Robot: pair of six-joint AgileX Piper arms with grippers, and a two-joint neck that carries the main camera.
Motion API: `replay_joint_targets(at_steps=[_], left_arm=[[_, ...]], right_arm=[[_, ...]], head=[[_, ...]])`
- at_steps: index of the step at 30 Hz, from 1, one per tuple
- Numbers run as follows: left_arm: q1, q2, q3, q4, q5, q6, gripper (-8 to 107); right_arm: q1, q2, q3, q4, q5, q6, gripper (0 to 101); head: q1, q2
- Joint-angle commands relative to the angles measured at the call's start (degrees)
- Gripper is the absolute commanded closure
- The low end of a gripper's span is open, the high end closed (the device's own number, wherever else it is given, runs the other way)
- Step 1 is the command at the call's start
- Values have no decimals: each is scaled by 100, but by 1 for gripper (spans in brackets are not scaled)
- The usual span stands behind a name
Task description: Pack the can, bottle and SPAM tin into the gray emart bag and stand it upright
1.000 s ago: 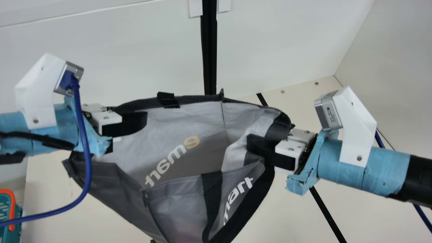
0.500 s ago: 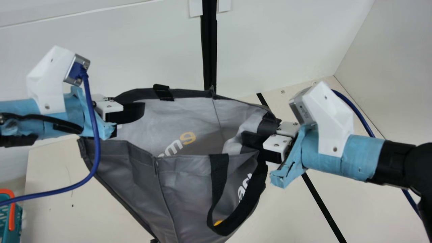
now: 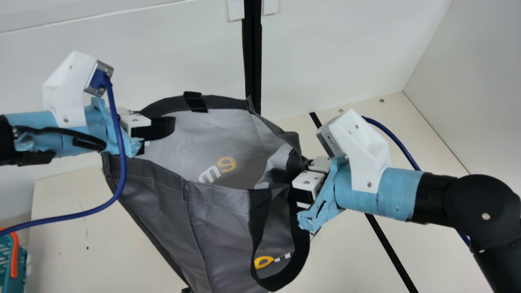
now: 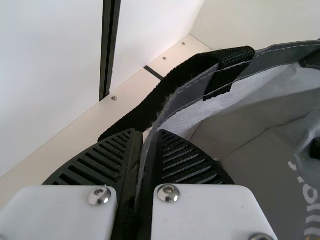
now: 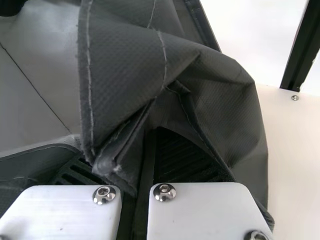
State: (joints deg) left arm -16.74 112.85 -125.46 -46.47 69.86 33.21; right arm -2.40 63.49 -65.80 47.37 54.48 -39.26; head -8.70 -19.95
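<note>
Robotics lab, white walls [image 3: 325,53], robot arms [image 3: 480,203]

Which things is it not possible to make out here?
Base of the gray emart bag: cut off by main view's bottom edge.
Any can, bottle or SPAM tin deep inside: near wall hides that, main view.
How much fabric the right gripper pinches: folds, right wrist view.
Rest of teal basket: main view's corner.

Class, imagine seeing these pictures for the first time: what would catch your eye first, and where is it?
The big gray bag stands out first, its mouth gaping in the middle of the main view between the left gripper and the right gripper, each pinching its rim. Next come the bright blue wrappings on both arms, then the teal basket with its orange handle at the lower left edge.
</note>
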Motion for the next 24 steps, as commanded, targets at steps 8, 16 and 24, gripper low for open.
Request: replay_joint_targets(at_steps=[8,16,24], left_arm=[[-11,13,-8,0,0,21,107],[-11,13,-8,0,0,21,107],[-11,13,-8,0,0,21,94]], right_arm=[[112,-68,93,-13,-91,246,101],[112,-68,93,-25,-101,250,101],[112,-68,93,-25,-101,250,101]], head=[[-130,-5],[-130,-5],[-130,-5]])
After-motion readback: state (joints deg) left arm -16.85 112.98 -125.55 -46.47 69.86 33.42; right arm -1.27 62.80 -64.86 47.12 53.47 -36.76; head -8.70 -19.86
